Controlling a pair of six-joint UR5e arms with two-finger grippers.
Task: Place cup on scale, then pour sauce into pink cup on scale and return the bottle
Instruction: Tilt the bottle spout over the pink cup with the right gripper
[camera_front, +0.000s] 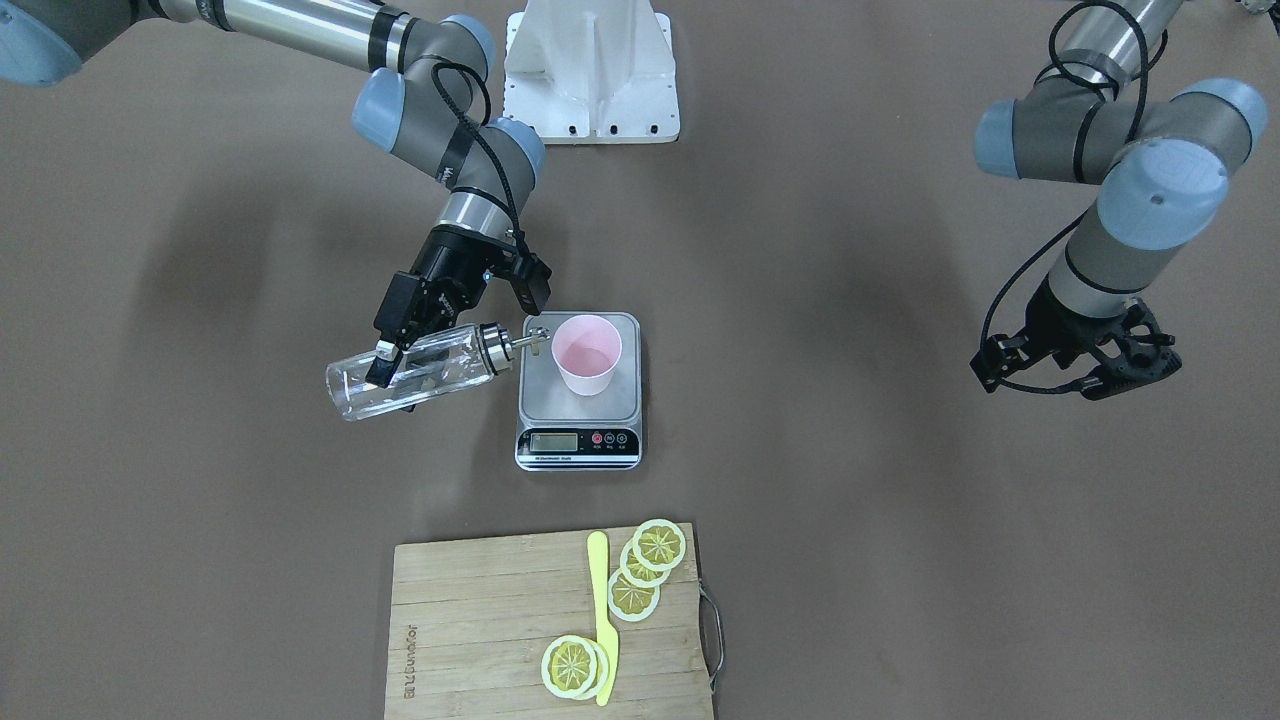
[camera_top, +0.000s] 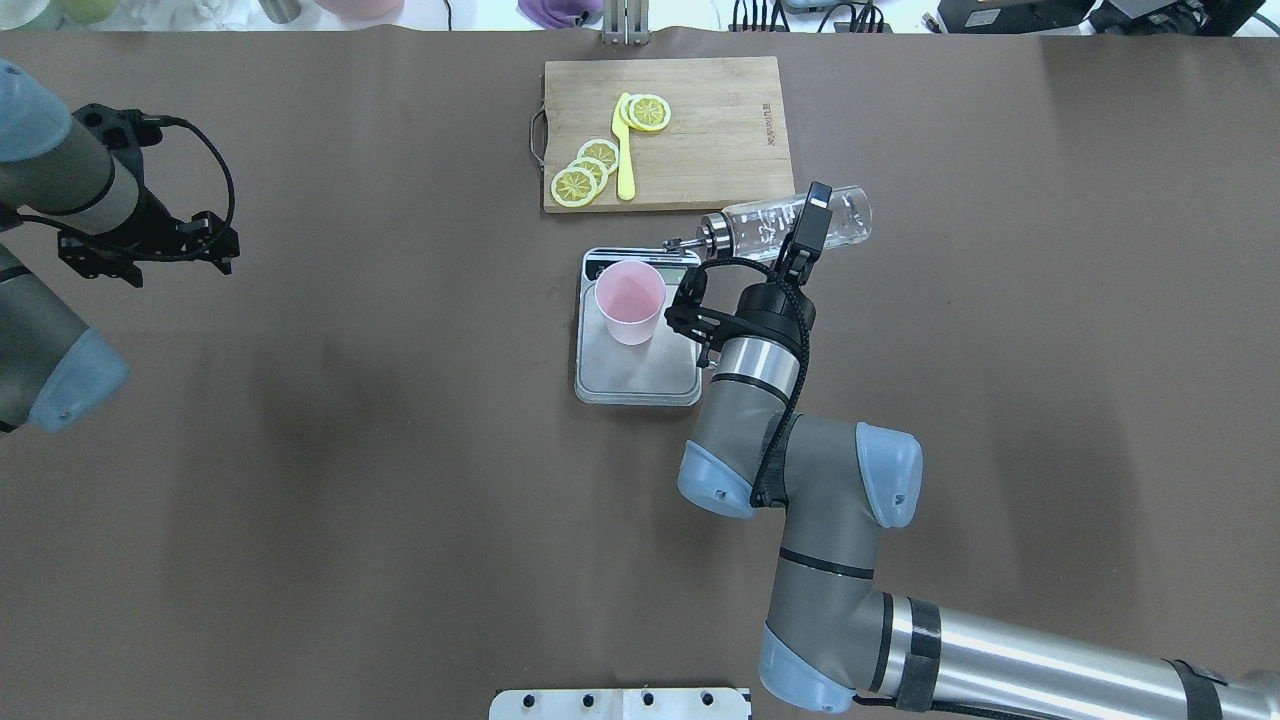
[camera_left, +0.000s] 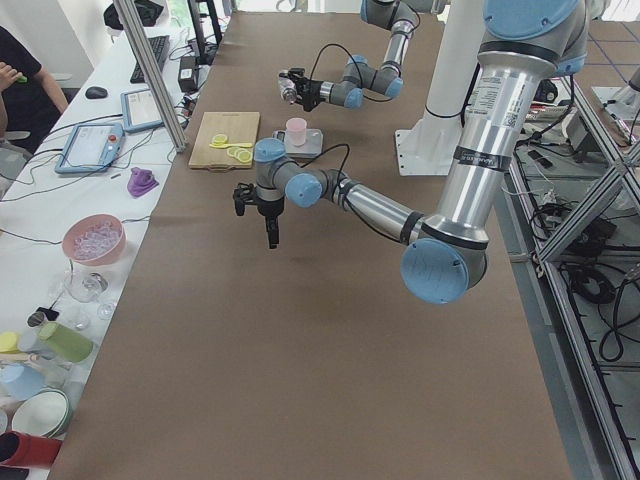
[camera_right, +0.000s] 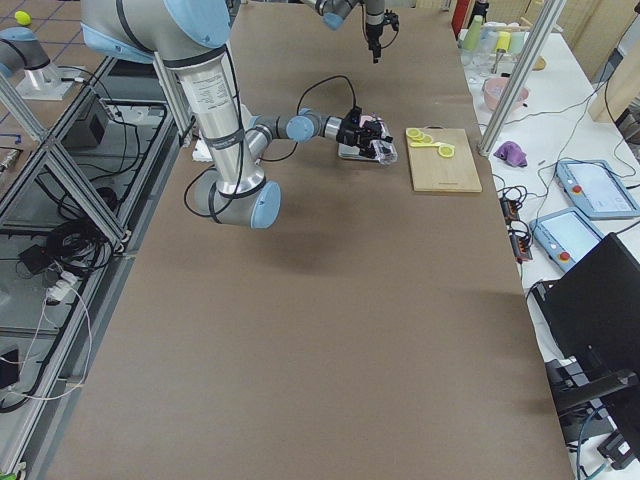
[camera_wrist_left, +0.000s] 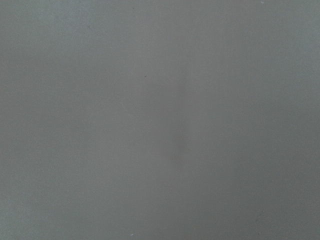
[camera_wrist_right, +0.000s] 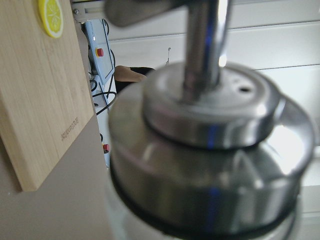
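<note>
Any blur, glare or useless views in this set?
Right wrist view: the bottle fills the frame, blurred, with bright glare on its cap; the cutting board behind is sharper. Left wrist view: uniform grey, no detail. Front-facing view: sharp, soft shadows on the table.

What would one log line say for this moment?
right gripper: shut on bottle, tipped spout-first toward cup | cup: upright on scale | left gripper: apart from scale, open

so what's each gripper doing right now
Right gripper: closed on the bottle, whose spout points toward the cup.
Left gripper: out to the side; it is open.
</note>
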